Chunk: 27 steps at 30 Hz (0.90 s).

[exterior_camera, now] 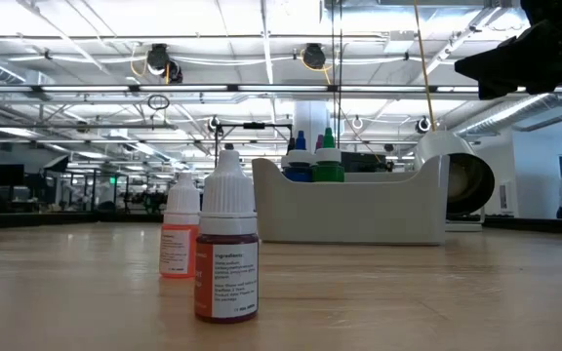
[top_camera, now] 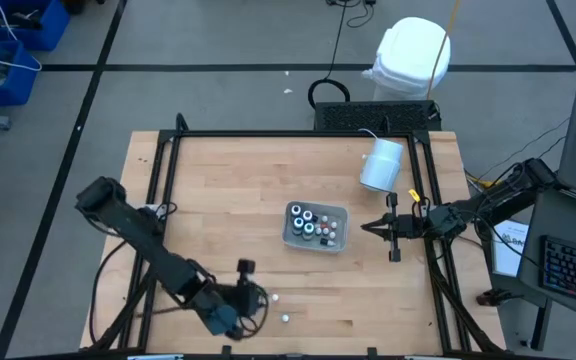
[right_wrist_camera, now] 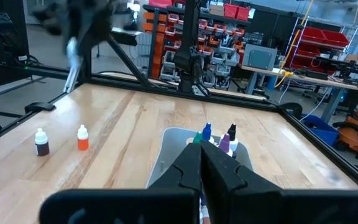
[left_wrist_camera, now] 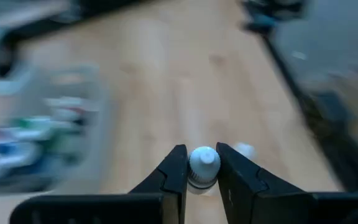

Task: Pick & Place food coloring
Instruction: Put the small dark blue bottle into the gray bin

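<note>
High: left gripper [top_camera: 258, 297] at the near table [top_camera: 218, 220] edge by two loose bottles [top_camera: 277, 299]; tray [top_camera: 315, 227] mid-table holds the rest; white cylinder [top_camera: 381, 165] beyond; right gripper [top_camera: 368, 228] just beside tray.
Low: dark-red bottle [exterior_camera: 226, 252] in front, orange one [exterior_camera: 180, 239] behind (white caps).
Left wrist: fingers [left_wrist_camera: 174, 171] clamp a white-capped bottle [left_wrist_camera: 202, 165].
Right wrist: jaws shut, empty.

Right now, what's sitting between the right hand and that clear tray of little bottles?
Nothing. From above, only a short strip of bare table separates the right hand from the tray.
</note>
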Tool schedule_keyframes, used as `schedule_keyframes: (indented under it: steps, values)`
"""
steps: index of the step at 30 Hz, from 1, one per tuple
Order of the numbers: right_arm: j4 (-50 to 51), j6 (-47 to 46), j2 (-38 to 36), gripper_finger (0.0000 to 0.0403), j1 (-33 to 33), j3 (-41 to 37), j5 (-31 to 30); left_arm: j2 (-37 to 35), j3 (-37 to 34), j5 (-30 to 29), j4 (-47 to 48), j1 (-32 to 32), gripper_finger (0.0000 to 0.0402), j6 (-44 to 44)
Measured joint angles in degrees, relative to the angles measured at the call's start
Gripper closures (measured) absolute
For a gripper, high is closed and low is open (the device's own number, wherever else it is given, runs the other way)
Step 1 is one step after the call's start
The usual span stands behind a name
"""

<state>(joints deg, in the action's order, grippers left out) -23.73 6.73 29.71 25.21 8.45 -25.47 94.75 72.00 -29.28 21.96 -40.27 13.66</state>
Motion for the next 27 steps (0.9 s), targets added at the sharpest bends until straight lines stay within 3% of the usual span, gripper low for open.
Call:
schedule_keyframes:
  steps: [4,7,12,27]
  values:
    - [0.0,0.0,0.0,0.0403,0.0,0.0,0.0,-4.4,0.8,-11.1,3.3,0.8,0.0335,2.2]
    - [0.0,0.0,0.0,0.0403,0.0,0.0,0.0,-7.8,0.4,-13.8,5.7,2.0,0.0335,3.6]
    - [0.0,0.0,0.0,0.0403,0.0,0.0,0.0,-10.5,-0.8,-13.8,9.3,4.3,0.0335,4.1]
    - [0.0,0.0,0.0,0.0403,0.0,0.0,0.0,-9.6,-1.8,-12.2,15.5,10.1,0.0327,9.3]
